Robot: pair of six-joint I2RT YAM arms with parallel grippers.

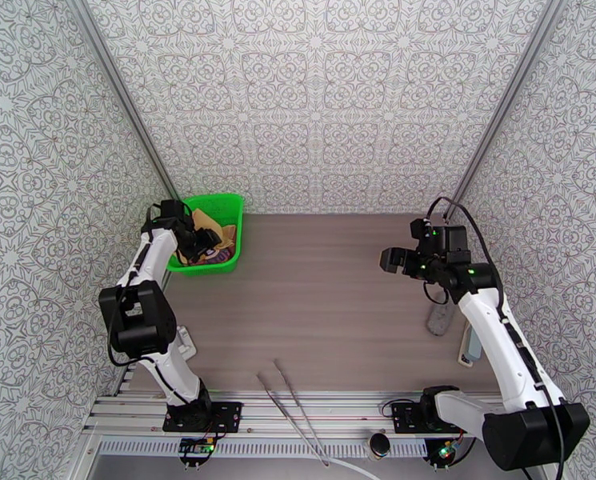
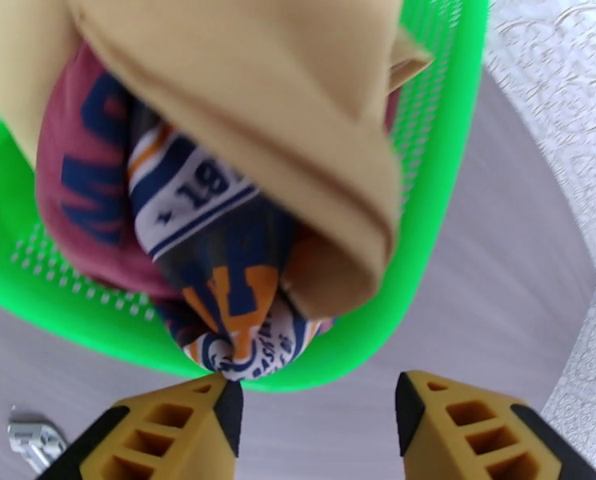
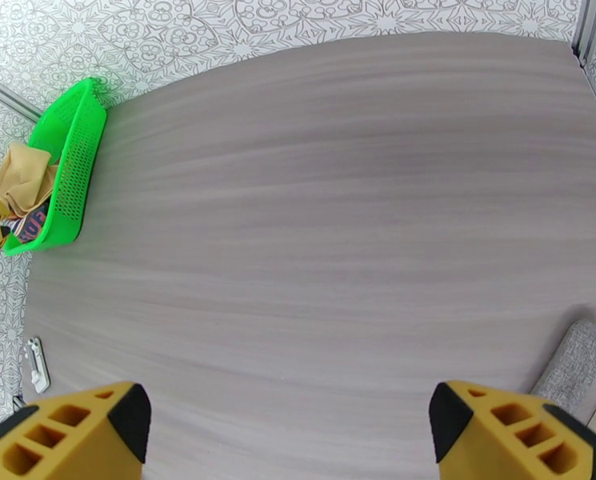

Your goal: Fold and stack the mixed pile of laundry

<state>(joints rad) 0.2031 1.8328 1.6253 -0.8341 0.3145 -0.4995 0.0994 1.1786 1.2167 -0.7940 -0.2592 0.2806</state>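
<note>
Hovering at the rim of the green mesh basket [image 2: 446, 154], the left gripper [image 2: 318, 418] stands with jaws parted and nothing between them. The maroon tank top [image 2: 82, 154] spills its bunched print over the rim, just beside one fingertip, under the tan cloth [image 2: 258, 98]. Well apart, the right gripper [image 3: 290, 426] hangs wide open above the wood-grain table [image 3: 338, 194].

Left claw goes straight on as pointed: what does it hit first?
Likely the printed fold of the tank top, bulging over the near rim of the basket, or that rim itself; depth is unclear. The left claw stands open.
</note>
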